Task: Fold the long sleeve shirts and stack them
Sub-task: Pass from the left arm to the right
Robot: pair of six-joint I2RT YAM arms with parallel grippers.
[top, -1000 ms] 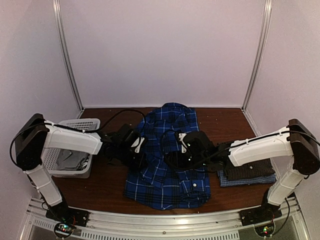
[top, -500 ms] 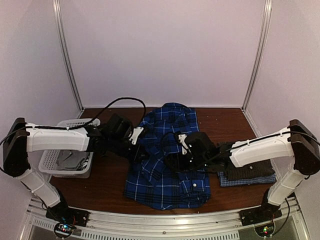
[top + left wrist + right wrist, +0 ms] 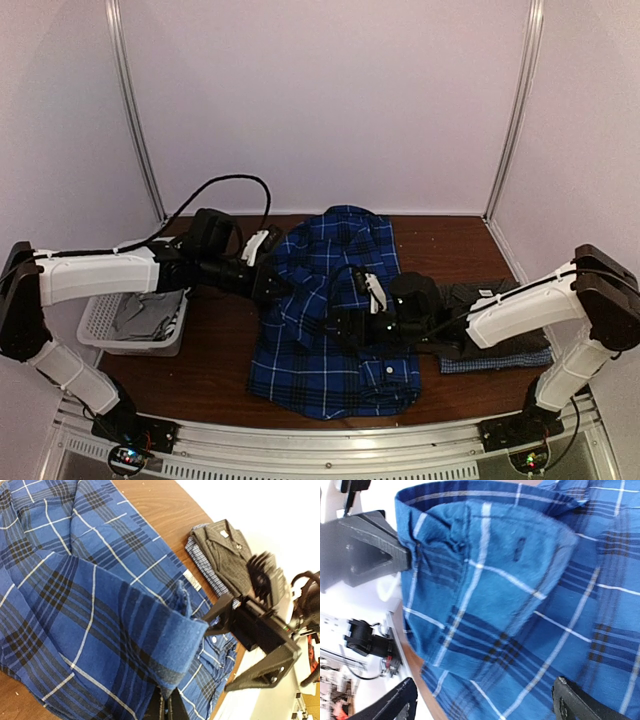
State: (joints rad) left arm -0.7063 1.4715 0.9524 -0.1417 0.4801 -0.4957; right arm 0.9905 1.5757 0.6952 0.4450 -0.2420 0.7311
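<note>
At frame centre the left gripper (image 3: pixel 272 285) pinches a lifted sleeve fold of the blue plaid shirt (image 3: pixel 330 375), likely to fold it inward, while the right gripper (image 3: pixel 345 322) gapes empty.

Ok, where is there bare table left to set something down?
Bare table shows in the far right corner, beyond the folded stack and beside the plaid shirt; also a strip between the basket and the shirt. The middle is crowded: left gripper and right gripper meet over the shirt.
</note>
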